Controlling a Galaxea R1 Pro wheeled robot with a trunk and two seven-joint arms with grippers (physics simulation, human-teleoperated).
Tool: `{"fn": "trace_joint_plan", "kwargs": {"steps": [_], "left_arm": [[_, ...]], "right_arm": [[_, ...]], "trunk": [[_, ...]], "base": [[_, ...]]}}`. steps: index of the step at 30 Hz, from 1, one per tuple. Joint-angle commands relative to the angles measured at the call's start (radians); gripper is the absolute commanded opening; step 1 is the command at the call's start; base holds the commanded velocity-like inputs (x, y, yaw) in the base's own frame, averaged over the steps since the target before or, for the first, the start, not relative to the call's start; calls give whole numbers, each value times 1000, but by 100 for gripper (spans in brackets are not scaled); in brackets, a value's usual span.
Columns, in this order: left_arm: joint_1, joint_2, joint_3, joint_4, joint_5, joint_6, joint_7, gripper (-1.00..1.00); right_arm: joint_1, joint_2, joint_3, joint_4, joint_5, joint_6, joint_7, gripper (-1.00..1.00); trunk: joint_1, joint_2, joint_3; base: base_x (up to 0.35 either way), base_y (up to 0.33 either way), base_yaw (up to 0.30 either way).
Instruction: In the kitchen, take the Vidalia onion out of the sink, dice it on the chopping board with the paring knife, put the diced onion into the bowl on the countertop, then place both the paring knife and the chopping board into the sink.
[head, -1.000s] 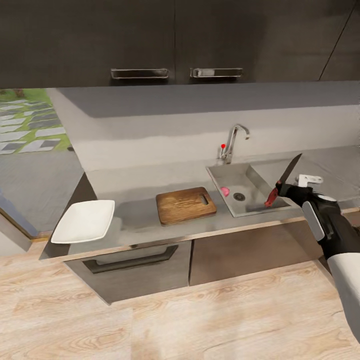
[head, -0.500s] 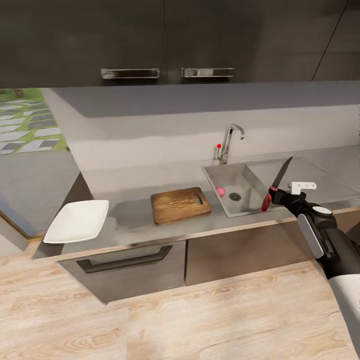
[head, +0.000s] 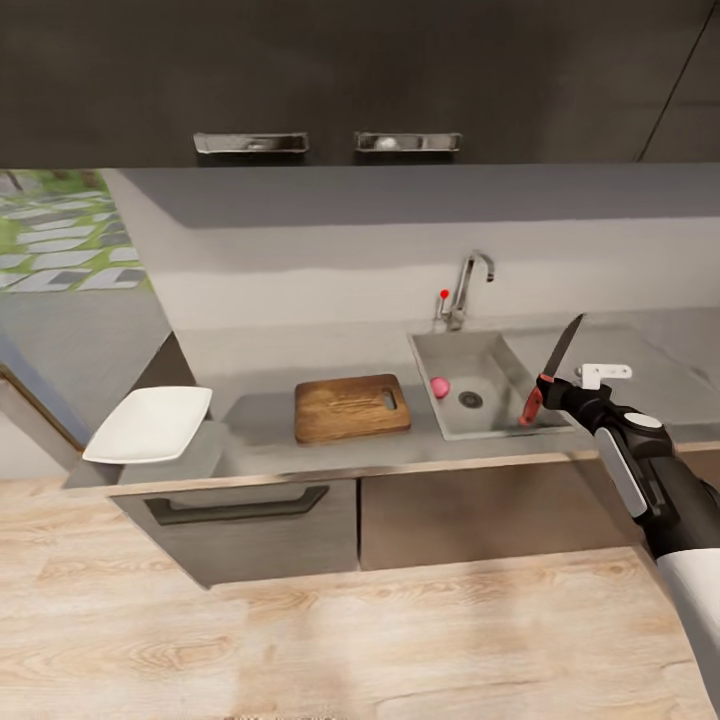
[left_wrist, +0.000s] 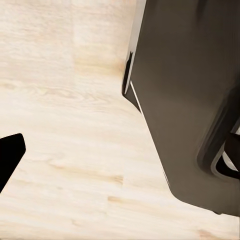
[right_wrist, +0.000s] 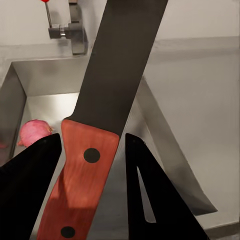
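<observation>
**Knife in the right gripper above the sink's front edge**

The countertop (head: 260, 440) ran along the wall over dark cabinets, with a wooden floor (head: 350, 640) in front. The sink (head: 500, 425) was set into the countertop's right part, its tap (head: 468, 285) with a red knob at the back edge. The bowl (head: 150, 424) sat at the countertop's left end, overhanging the left corner. The chopping board (head: 351, 407) lay between the bowl and the sink, just beside the sink's left rim, its slot handle toward the sink. The Vidalia onion (head: 439, 387), pinkish, rested in the basin against the left wall, near the drain (head: 470, 400).

The right gripper (head: 552, 391) hung over the sink's front right corner, clenched on the paring knife (head: 560, 352); the right wrist view showed its fingers (right_wrist: 30, 180) flanking the red handle, the dark blade pointing up and toward the back wall, the onion in the basin beyond. The left gripper: one dark fingertip (left_wrist: 10, 155) showed over the floor beside a dark cabinet side; I cannot tell how it stood.
</observation>
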Motion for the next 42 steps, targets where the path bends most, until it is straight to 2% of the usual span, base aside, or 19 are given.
{"fn": "trace_joint_plan", "kwargs": {"steps": [1,6,12,14,15,16,18,19,20,22,23,24,25,27,29,33,37,40,42], "left_arm": [[-1,0,7,1,-11,-4,4,100],[-1,6,6,-54,-10,-4,4,100],[-1,-2,5,-216,-11,-3,2,100],[-2,-20,3,-265,-11,-3,-8,100],[-2,-59,-10,-341,-11,-2,-45,100],[-2,-73,-23,-385,-11,-2,-73,100],[-2,-93,-63,-483,-11,1,-180,100],[-2,-107,-106,-590,-10,5,-325,100],[-2,-115,-120,-646,-9,8,-392,100],[-2,-129,-133,-730,-8,18,-464,100],[-2,-148,-141,-804,-8,36,-494,100],[-2,-168,-148,-877,-7,59,-513,100],[-2,-189,-178,-976,-6,103,-533,100],[-2,-203,-247,-1087,-1,173,-549,100],[-2,-207,-327,-1187,2,248,-561,100],[-2,-207,-438,-1339,5,383,-588,100],[-2,-207,-544,-1489,34,526,-690,100],[-3,-207,-579,-1532,66,575,-771,100],[-5,-207,-588,-1542,76,587,-795,100]], "right_arm": [[0,-1,1,-1,-2,4,0,-100],[0,-1,1,-5,-2,5,0,-100],[0,-1,2,-8,-2,9,0,-100],[0,-1,2,-8,-2,9,0,-100],[0,-1,2,-9,-2,10,0,-100],[0,-1,2,-9,-2,10,0,-100],[0,-1,2,-9,-2,11,0,-100],[0,-1,2,-9,-2,11,0,-100],[0,-1,2,-9,-2,11,0,-100],[0,-1,2,-9,-2,11,0,-100],[0,-1,2,-9,-2,11,0,-100],[0,-1,2,-9,-2,11,0,-100],[0,-1,2,-9,-2,11,0,-100],[0,-1,2,-9,-2,11,0,-100],[0,-1,2,-9,-2,11,0,-100],[0,-1,2,-9,-2,11,0,-100],[0,-1,2,-9,-2,11,0,-100],[0,-1,2,-9,-2,12,0,-100],[0,-1,2,-9,-2,12,0,-100]], "trunk": [[0,-2,-2],[0,-2,-5],[0,-2,-7],[0,-2,-8],[0,-2,-8],[0,-2,-8],[0,-2,-8],[0,-2,-8],[0,-2,-8],[0,-2,-8],[0,-2,-8],[0,-2,-8],[0,-2,-8],[0,-2,-8],[0,-2,-8],[0,-2,-8],[0,-2,-8],[0,-2,-8],[0,-2,-8]], "base": [[0,-312,272],[0,-201,272],[0,-28,187],[0,-4,39],[0,-1,13],[0,-1,8],[0,0,4],[0,0,1],[0,0,0],[0,0,0],[0,0,0],[0,0,0],[0,0,0],[0,0,0],[0,0,0],[0,0,0],[0,0,0],[0,0,0],[0,0,0]]}}
